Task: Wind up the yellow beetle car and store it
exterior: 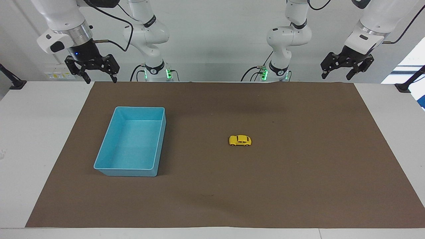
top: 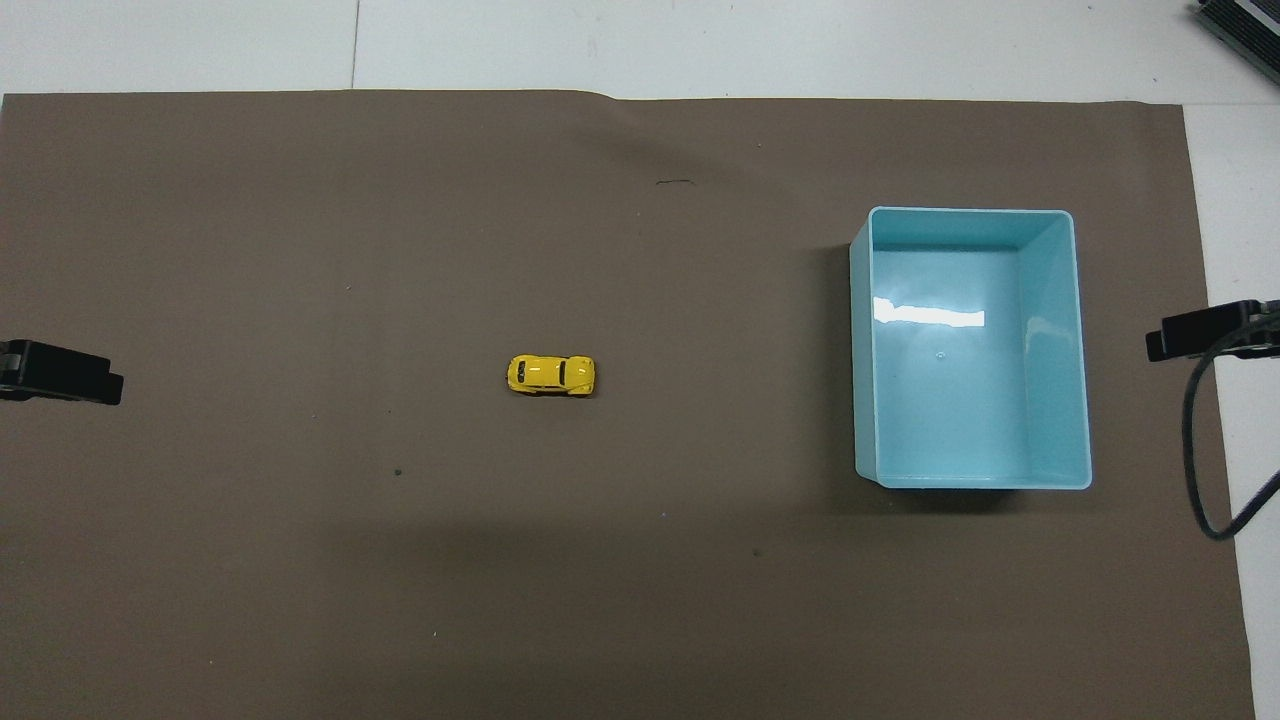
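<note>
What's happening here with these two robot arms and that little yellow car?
Nothing is being handled yet. The car sits alone on the brown mat, untouched. The blue bin it should end up in stands empty toward the right arm's end of the table. Both arms wait, raised near their bases: the left gripper and the right gripper are open and hold nothing.

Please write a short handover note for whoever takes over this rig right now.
Left pincer: open, empty, raised at its own end of the table, waiting.
Right pincer: open, empty, raised at its end, near the bin.
Car: on its wheels on the brown mat, mid-table, untouched.
Bin: empty, toward the right arm's end.
Done: nothing.
Left: grasp the car, wind it up, put it in the bin.
</note>
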Robot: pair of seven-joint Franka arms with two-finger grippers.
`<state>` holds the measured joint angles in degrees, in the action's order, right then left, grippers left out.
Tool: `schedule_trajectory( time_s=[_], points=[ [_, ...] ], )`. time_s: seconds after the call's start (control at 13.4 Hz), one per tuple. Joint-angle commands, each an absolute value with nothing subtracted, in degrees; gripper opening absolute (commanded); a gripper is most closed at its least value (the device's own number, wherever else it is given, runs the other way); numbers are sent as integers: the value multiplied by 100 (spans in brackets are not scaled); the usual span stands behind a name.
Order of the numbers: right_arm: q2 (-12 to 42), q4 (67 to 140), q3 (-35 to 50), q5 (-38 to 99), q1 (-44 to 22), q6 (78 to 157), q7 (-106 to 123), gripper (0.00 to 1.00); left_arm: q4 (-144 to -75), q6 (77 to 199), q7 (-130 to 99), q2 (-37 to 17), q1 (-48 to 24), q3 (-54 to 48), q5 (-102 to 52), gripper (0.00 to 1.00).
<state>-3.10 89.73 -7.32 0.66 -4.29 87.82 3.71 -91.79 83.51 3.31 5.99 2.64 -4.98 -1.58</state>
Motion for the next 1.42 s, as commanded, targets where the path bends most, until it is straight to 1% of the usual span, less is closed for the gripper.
schedule_trajectory(
  time_s=[0.0, 1.35],
  points=[
    [-343, 8991, -703, 132, -404, 8771, 334, 100, -9369, 8367, 352, 773, 334, -536, -202, 100],
    [-343, 8991, -703, 132, -404, 8763, 334, 100, -9369, 8367, 246, 756, 308, -536, -202, 100]
  ],
)
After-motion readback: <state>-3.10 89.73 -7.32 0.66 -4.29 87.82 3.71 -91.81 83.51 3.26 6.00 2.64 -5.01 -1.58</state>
